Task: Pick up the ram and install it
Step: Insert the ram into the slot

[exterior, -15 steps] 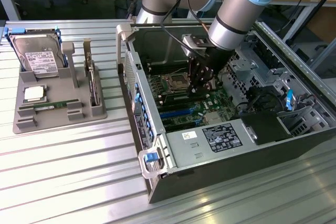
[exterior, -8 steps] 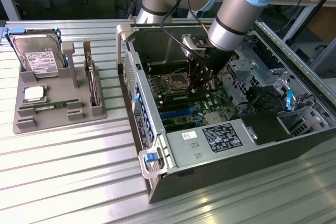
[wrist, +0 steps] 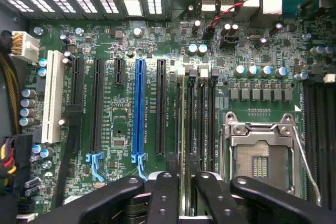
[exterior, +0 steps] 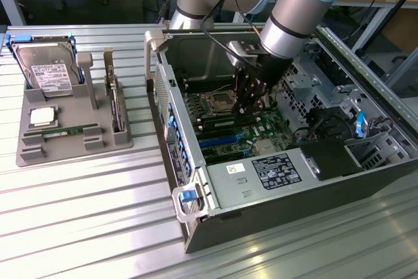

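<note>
Now gripper (exterior: 251, 99) sits low inside the open PC case (exterior: 196, 161), over the memory slots beside the empty CPU socket (wrist: 261, 156). Ram (wrist: 183, 124) stands edge-on in a slot between the fingers (wrist: 167, 195) (fingers slightly apart; contact w/ stick can't tell). Hard drive (exterior: 46, 73) on tray near bench's far corner.

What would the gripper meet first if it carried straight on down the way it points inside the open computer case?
Probably the memory slots on the motherboard beside the processor socket. The gripper straddles that bank; whether a stick already sits in it, I cannot tell.
</note>
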`<state>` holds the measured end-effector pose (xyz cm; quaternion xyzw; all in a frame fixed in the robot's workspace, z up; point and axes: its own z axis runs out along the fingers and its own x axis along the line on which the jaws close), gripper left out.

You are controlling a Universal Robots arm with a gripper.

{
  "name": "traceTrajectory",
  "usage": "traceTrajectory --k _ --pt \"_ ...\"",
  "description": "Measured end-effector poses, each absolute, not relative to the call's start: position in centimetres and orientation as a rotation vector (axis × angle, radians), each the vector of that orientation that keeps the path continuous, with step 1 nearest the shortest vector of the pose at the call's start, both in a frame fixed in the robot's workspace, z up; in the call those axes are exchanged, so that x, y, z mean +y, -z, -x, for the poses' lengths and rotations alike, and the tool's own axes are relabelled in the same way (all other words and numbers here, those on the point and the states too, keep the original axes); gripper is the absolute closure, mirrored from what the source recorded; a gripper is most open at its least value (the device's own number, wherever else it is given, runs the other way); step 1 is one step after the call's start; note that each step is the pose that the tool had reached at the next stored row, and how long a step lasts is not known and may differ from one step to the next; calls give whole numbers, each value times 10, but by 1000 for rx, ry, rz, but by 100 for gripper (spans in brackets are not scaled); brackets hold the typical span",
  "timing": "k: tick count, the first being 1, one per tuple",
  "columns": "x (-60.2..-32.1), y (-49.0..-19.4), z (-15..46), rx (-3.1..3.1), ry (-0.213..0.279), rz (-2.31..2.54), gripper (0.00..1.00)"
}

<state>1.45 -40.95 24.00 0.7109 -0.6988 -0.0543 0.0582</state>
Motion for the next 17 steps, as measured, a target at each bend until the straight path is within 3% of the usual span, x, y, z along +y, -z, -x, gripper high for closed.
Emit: traceTrajectory --k 3,17 --pt "-407 -244 -15 -2117 165 -2154 90" --pt "-407 -255 -120 -2093 212 -2130 90"
